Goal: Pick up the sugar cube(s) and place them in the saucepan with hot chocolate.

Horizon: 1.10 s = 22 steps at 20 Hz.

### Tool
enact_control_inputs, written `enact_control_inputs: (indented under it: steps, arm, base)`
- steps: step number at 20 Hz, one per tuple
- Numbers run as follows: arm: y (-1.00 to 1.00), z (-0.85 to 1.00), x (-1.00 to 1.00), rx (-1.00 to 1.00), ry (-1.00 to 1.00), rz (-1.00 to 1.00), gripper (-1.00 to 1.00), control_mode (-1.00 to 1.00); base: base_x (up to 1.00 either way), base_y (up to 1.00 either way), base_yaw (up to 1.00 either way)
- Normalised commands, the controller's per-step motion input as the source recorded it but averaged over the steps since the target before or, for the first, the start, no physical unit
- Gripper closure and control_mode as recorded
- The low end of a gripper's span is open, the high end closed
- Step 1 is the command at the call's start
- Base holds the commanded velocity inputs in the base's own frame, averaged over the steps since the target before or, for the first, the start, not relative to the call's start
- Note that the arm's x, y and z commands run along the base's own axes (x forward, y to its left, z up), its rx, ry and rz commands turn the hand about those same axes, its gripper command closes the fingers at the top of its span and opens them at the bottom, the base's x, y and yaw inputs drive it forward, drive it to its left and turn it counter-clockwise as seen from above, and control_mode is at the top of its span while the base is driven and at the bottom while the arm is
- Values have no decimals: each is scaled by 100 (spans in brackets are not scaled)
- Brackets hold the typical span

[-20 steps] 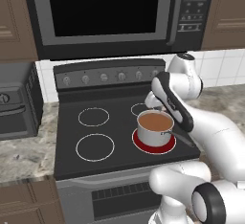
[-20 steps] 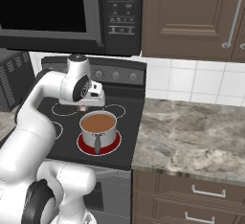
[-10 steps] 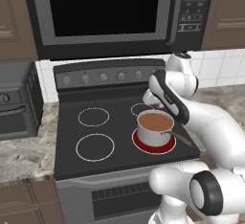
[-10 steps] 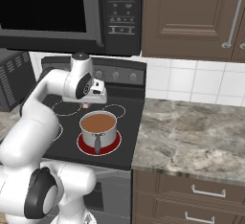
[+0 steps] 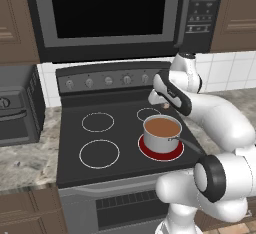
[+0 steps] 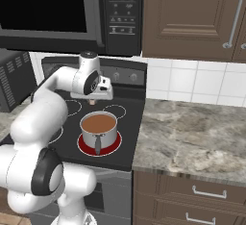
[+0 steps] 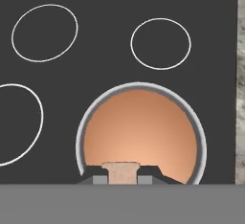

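Hanging above the stove (image 5: 115,153), the gripper (image 7: 122,176) has its two dark fingers (image 7: 98,177) pressed on a small tan sugar cube (image 7: 122,172), which sits between them over the near rim of the saucepan (image 7: 141,131). Seen from the right base camera, the cube (image 6: 92,102) is in the air behind the saucepan (image 6: 99,129) and higher than it, not touching it. The pan, full of brown hot chocolate (image 5: 162,126), stands on the red glowing burner (image 5: 161,149) at the front right of the stove, its thin dark handle (image 5: 186,145) pointing toward the robot.
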Motion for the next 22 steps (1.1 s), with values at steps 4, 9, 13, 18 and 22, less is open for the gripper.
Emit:
enact_control_inputs:
  steps: [4, 9, 13, 18, 22]
  arm:
    - [-15, -24, 24, 0, 0, 0, 100, -100]
    - [-6, -23, 0, 1, 0, 0, 100, -100]
    - [0, -20, -1, 0, 0, 0, 100, -100]
    - [0, -25, 0, 0, 2, 0, 100, -100]
    - [0, -28, 0, 0, 6, 0, 100, -100]
  base:
    - [0, 0, 0]
    - [0, 0, 0]
    - [0, 0, 0]
    - [0, 0, 0]
    - [0, 0, 0]
